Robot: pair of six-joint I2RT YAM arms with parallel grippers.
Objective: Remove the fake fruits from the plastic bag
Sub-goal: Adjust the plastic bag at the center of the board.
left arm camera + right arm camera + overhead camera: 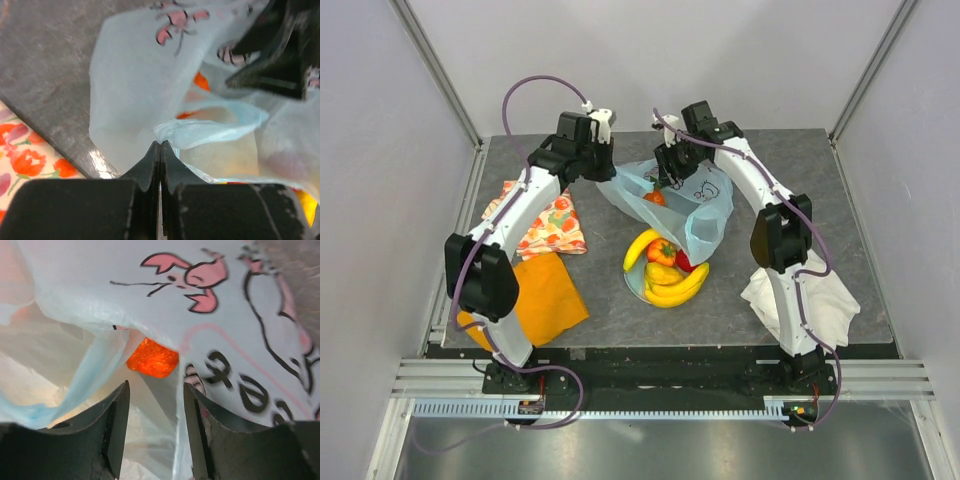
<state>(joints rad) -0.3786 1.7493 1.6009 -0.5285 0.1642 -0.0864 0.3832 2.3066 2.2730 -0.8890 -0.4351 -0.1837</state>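
The light-blue plastic bag (692,205) with its pink cartoon print lies at the table's middle back. My left gripper (607,172) is shut on a fold of the bag's rim (200,129) and holds it up at the bag's left side. My right gripper (670,172) is open, its jaws at the bag's mouth, and holds nothing (155,390). A small orange fruit (655,197) sits inside the bag, just ahead of the right jaws (152,357). Outside the bag lie yellow bananas (678,287), an orange-red fruit (662,251) and a red fruit (685,264).
A fruit-patterned cloth (552,226) and a plain orange cloth (545,296) lie on the left. A white cloth (823,300) lies by the right arm's base. The fruits outside the bag rest on a pale round plate (633,284). Grey walls enclose the table.
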